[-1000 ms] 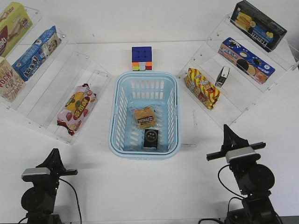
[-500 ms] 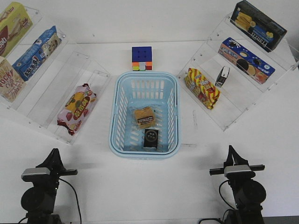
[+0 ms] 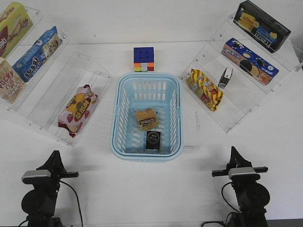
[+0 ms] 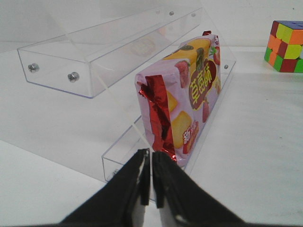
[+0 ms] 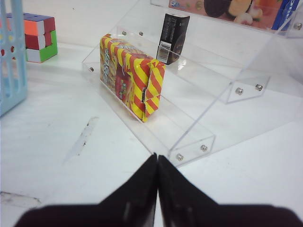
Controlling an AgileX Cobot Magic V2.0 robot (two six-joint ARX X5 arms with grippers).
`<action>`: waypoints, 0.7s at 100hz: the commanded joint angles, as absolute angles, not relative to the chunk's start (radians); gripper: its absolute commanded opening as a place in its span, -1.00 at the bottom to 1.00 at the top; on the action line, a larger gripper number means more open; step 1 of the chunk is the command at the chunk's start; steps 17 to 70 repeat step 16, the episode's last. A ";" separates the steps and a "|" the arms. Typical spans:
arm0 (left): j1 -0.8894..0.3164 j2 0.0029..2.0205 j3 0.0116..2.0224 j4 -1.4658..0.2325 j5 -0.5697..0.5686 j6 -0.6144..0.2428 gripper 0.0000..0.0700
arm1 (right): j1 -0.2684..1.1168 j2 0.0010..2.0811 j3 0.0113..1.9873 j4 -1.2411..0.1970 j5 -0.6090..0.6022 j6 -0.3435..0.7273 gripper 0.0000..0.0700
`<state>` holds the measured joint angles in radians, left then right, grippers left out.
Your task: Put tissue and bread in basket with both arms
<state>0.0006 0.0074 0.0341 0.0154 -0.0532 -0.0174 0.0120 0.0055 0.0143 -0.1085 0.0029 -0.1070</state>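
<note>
Bread (image 3: pixel 147 118) and tissue (image 3: pixel 153 139) inside basket (image 3: pixel 118 142); left gripper (image 4: pixel 151 187) at 8 o'clock, right gripper (image 5: pixel 156 189) at 4 o'clock, both closed, empty.

White desk (image 3: pixel 142 189), evenly lit, faint scuffs. Clear acrylic tiered shelves at left edge (image 3: pixel 47 90) and right edge (image 3: pixel 246 85).

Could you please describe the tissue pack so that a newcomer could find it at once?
Find the big light-blue basket at the table's centre. Two items lie inside; the tissue is the one nearer the robot, flat and black with a round white emblem, unlike the golden-tan wrapped bread just beyond it.
</note>
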 commanded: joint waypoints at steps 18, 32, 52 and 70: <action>0.000 0.007 0.014 0.031 -0.052 -0.012 -1.00 | 0.012 0.007 0.013 -0.098 0.002 -0.094 -0.99; 0.000 0.007 0.014 0.031 -0.052 -0.012 -1.00 | 0.012 0.007 0.013 -0.098 0.002 -0.094 -0.99; 0.000 0.007 0.014 0.031 -0.052 -0.012 -1.00 | 0.012 0.007 0.013 -0.098 0.002 -0.094 -0.99; 0.000 0.007 0.014 0.031 -0.052 -0.012 -1.00 | 0.012 0.007 0.013 -0.098 0.002 -0.094 -0.99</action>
